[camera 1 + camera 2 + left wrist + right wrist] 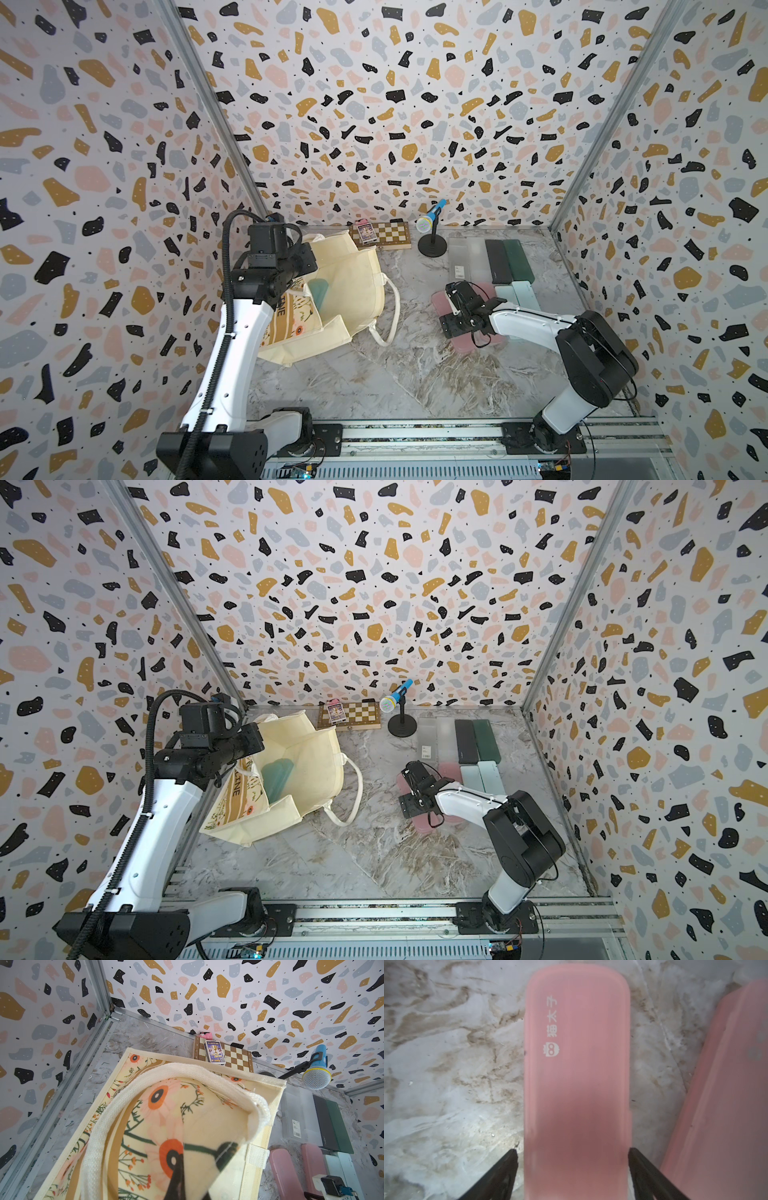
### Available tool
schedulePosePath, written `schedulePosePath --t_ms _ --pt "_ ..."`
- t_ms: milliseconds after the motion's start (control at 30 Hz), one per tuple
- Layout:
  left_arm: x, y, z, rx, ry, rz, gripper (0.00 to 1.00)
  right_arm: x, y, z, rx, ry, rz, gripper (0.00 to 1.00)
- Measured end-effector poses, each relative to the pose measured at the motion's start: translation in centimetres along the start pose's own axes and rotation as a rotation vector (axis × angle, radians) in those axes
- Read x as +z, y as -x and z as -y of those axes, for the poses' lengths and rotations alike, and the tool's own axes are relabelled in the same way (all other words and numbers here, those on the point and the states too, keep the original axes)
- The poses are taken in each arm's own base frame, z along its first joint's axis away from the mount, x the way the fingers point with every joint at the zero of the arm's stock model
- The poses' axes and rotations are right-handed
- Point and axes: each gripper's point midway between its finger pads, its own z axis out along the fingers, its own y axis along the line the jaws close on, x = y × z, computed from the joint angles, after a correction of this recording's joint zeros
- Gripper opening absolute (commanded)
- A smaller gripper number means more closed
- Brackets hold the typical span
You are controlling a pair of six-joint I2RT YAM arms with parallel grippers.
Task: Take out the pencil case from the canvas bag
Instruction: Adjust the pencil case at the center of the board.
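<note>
Pencil case in teal lies inside the canvas bag, visible through its gaping mouth in both top views. The bag sits at nine to ten o'clock on the marble table. The left gripper is at the rim of the bag's printed side, its fingers hidden under the wrist. At three o'clock the right gripper points down over a pink pencil case lying on the table. A chessboard carrying a card box is at twelve o'clock by the back wall. A microphone on a stand is just beside it toward one, and a row of other cases lies at one to two o'clock.

From the left wrist, the bag's floral face fills the view and a white handle loops close to the lens. The claw is closed to a dark wedge on the bag's fabric; the exact spot is blurred.

From the right wrist, the fingers stand apart on either side of the pink pencil case. A sliver of table shows between one finger and the case. A second pink case lies just beside.
</note>
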Motion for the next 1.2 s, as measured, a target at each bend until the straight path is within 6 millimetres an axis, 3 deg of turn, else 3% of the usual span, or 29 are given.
schedulePosePath --t_ms 467,767,1067,1200 --pt "0.7 -1.0 2.3 0.005 -0.140 -0.054 0.00 0.3 0.5 2.2 0.185 -0.087 0.025 0.67" --pt "0.8 -0.9 2.5 0.006 -0.153 -0.054 0.00 0.6 1.0 3.7 0.293 -0.129 0.037 0.65" --pt "0.8 -1.0 2.7 0.006 -0.161 -0.058 0.00 0.8 1.4 4.2 0.320 -0.156 0.044 0.65" --pt "0.8 -1.0 2.7 0.006 -0.164 -0.060 0.00 0.8 1.5 4.3 0.321 -0.157 0.045 0.72"
